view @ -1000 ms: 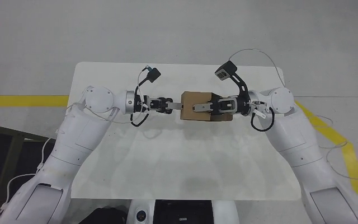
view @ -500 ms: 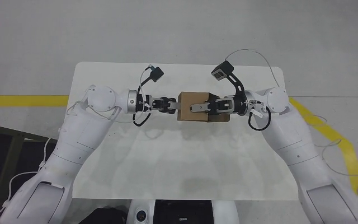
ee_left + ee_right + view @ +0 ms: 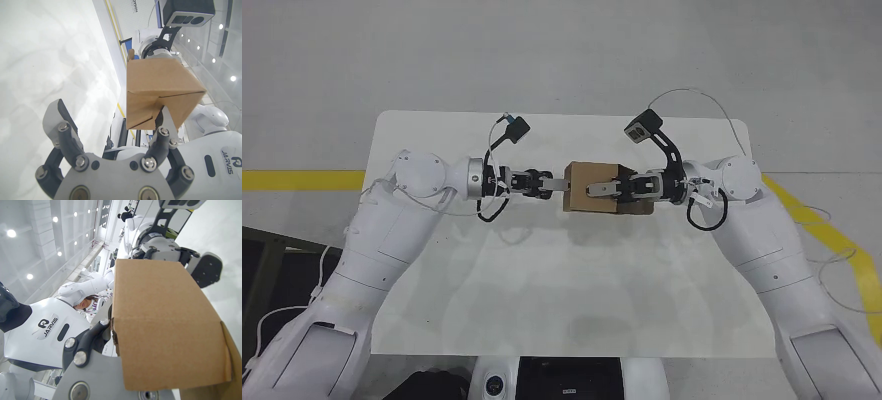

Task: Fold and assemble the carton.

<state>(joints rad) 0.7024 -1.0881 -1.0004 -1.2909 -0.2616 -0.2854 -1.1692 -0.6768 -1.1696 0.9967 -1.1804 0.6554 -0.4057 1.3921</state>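
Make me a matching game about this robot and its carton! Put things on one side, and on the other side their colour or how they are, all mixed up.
Things:
1. carton
2. left pincer
3. right pincer
4. table

Colour or state:
A. white, under everything
B. open, at the carton's end
C. brown, held between the two arms
D. shut on the carton

Pairs: 1-C, 2-B, 3-D, 4-A
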